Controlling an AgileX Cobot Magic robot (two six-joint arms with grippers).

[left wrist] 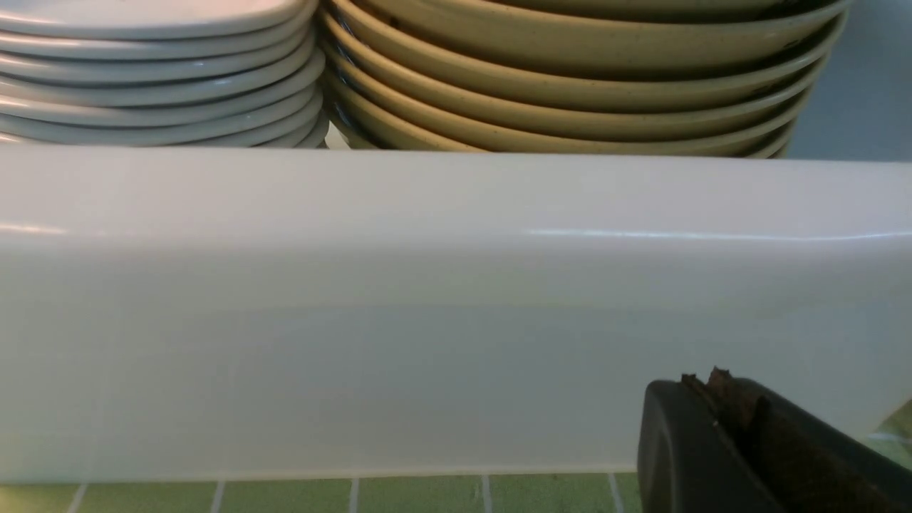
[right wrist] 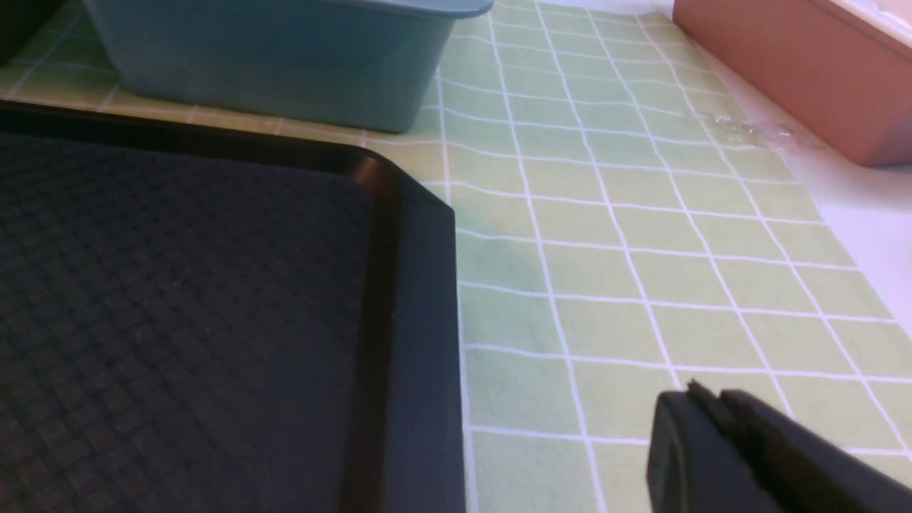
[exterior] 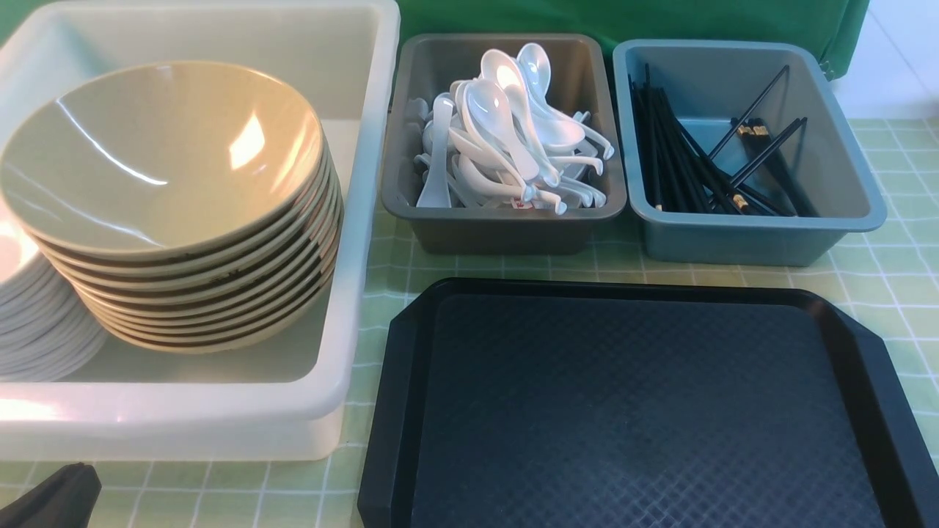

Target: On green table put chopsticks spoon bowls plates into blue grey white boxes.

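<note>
Pale green cloth with a thin white grid covers the counter [exterior: 888, 271]. At the robot's left sits the big milky white plastic tub [exterior: 367, 220], holding a tall stack of wide, glossy beige-tan bowls [exterior: 169, 183] with tan undersides and, just beside it on the left, a stack of small glossy white plates [exterior: 37, 323]. To the right of this tub stands the smaller dark grey plastic tub [exterior: 506, 227], heaped with glossy white Chinese soup spoons [exterior: 506, 132]. Next to it on the right stands the dull blue plastic tub [exterior: 741, 235], where thin black chopsticks [exterior: 682, 161] with gold and white bands lie, some leaning on its walls. A flat black textured tray [exterior: 631, 411] lies in front of the two smaller tubs, nothing on it.

The left gripper [left wrist: 719, 406] sits low over the cloth, close to the white tub's near wall, jaws pressed together and holding nothing. The right gripper [right wrist: 712, 420] hovers over bare cloth just right of the tray, jaws also closed and empty. A salmon-pink box [right wrist: 798, 64] stands beyond the cloth's far right edge.
</note>
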